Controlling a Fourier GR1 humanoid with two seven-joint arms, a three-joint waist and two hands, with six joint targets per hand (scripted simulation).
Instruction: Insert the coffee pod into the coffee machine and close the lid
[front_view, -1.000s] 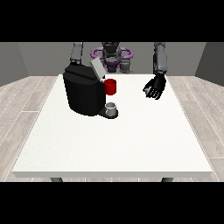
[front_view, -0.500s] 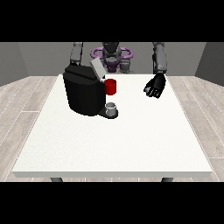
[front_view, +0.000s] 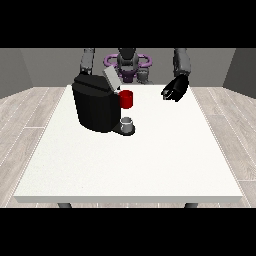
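One hand only shows plainly: the hand at the view's right (front_view: 175, 90), hanging above the table's (front_view: 150, 165) far right part, fingers curled under and holding nothing visible, i.e. clenched on air as far as I can tell. The other arm, at the view's left, goes down behind the coffee machine (front_view: 97, 104) and its hand is hidden, so can't tell its state. The machine sits on the far left part of the table w/ its lid (front_view: 111, 78) tilted up, open. A red thing at the machine (front_view: 127, 99) sits at its front, near the top. Below that, on the machine's base, stands a small grey thing (front_view: 128, 123); can't say whether it's the coffee pod or a cup, so no pod is plainly placed for me. Key relation: from the visible hand the machine and that grey thing lie well apart, across toward the view's left and nearer the camera; the hidden hand is prob. nearer the lid. Lid's long edge slants up and away from the machine's top, so closing means pushing it down and fwd.
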